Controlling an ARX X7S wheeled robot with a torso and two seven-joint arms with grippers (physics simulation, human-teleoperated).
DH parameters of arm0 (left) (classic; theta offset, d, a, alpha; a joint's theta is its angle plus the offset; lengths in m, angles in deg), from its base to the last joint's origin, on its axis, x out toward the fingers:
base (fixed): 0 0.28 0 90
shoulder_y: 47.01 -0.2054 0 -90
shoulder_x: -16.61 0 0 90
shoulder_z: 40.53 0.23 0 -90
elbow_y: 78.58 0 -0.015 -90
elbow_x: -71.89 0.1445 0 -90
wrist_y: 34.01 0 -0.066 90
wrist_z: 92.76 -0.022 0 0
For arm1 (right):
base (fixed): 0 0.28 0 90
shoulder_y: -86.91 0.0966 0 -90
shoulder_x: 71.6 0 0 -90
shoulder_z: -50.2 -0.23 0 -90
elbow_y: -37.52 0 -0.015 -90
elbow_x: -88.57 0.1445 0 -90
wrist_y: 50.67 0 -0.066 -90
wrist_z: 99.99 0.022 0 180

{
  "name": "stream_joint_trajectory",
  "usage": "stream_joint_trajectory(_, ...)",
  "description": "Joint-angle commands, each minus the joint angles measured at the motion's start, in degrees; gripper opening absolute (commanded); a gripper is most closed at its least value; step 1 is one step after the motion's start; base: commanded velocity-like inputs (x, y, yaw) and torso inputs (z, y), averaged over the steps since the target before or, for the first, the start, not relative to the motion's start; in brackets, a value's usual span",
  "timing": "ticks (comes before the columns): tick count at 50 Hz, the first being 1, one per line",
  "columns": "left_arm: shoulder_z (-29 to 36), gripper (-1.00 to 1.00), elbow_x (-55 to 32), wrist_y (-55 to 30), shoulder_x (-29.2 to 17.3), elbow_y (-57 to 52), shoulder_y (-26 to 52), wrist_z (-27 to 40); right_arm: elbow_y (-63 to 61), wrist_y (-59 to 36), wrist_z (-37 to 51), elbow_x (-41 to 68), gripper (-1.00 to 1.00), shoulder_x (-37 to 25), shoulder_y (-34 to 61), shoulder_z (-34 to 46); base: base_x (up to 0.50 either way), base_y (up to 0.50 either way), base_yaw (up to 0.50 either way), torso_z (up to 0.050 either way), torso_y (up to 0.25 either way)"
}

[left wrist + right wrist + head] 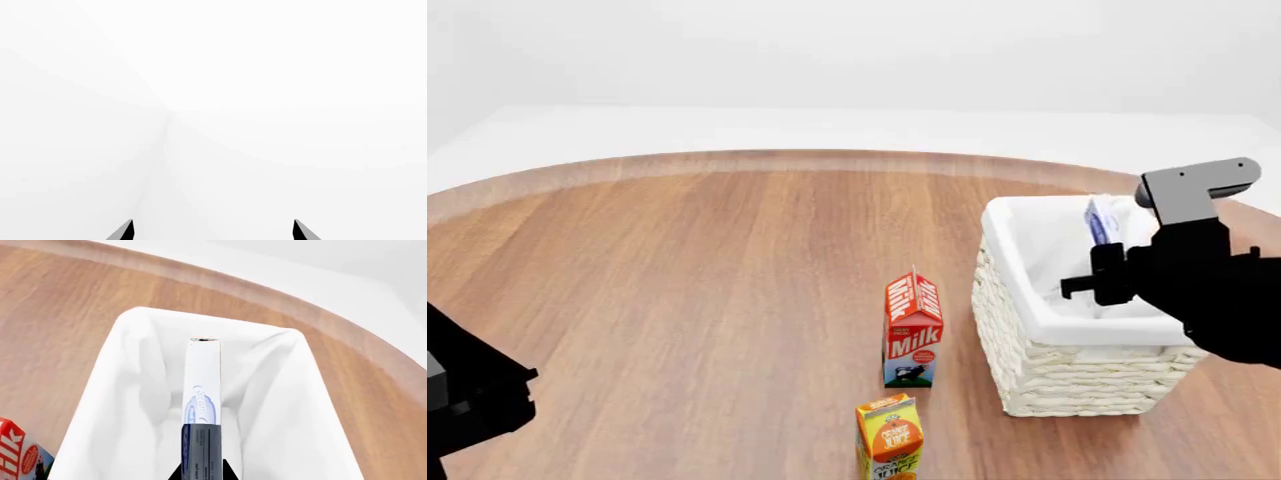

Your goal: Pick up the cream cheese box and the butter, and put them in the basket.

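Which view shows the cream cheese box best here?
The right wrist view: the cream cheese box fills the middle, held edge-on by the right gripper over the basket. In the head view the arm hides most of it, leaving only a corner above the basket. The left wrist view shows nothing of it.

Overall light: bright, even and diffuse; no single source can be placed.
Table (pixel 694 280): wood grain sharp; a pale washed band follows its far curved edge.
Shadows: faint and soft; a slight dark patch at the foot of the milk carton (pixel 913 330) and under the basket (pixel 1068 375).
Basket liner: nearly blown out white; folds show only as light grey shading in the right wrist view.
Left wrist view: almost wholly white, low contrast, one faint grey seam.
Sharpness: crisp rendered edges, no blur.
Distortion: none evident at the edges.
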Motion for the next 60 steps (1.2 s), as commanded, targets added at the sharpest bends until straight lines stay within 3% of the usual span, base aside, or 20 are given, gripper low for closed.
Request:
stream_joint_trajectory(1, -1.01, 1.0, 0.85, 0.65, 0.93, -0.05, -0.17, -1.7, 0.38, -0.11, -0.64, -2.74, 1.0, 0.86, 0.82, -2.11, 0.0, 0.0, 0.0, 0.0, 0.0)
stream_joint_trajectory(26, -0.85, 1.0, 0.94, 0.9, 0.75, 0.17, -0.28, -1.4, -3.47, -0.22, -1.53, -2.52, 1.0, 0.26, -0.16, -1.36, 0.0, 0.0, 0.0, 0.0, 0.0)
stream_joint_trajectory(32, -1.11, 1.0, 0.7, 1.15, 0.69, 0.28, -0.46, -1.23, -14.44, 0.71, 1.19, 1.95, 1.0, -3.38, -3.49, -3.25, 0.0, 0.0, 0.0, 0.0, 0.0)
stream_joint_trajectory(40, -1.22, 1.0, 0.73, 1.43, 0.66, 0.24, -0.78, -1.1, -35.09, 8.36, 11.51, 9.73, 1.0, -13.82, -13.17, -8.29, 0.0, 0.0, 0.0, 0.0, 0.0)
stream_joint_trajectory(42, -1.17, 1.0, 0.72, 1.42, 0.66, 0.24, -0.77, -1.08, -35.17, 8.4, 11.55, 9.76, 1.0, -13.87, -13.23, -8.31, 0.0, 0.0, 0.0, 0.0, 0.0)
stream_joint_trajectory(45, -1.0, 1.0, 0.86, 1.61, 0.75, 0.26, -0.89, -1.11, -43.37, 13.25, 13.02, 11.86, 1.0, -19.34, -17.29, -10.14, 0.0, 0.0, 0.0, 0.0, 0.0)
stream_joint_trajectory(60, -1.09, 1.0, 0.94, 1.77, 0.63, 0.14, -1.2, -0.88, -56.85, 23.18, 16.8, 9.29, 1.0, -24.46, -26.9, -9.82, 0.0, 0.0, 0.0, 0.0, 0.0)
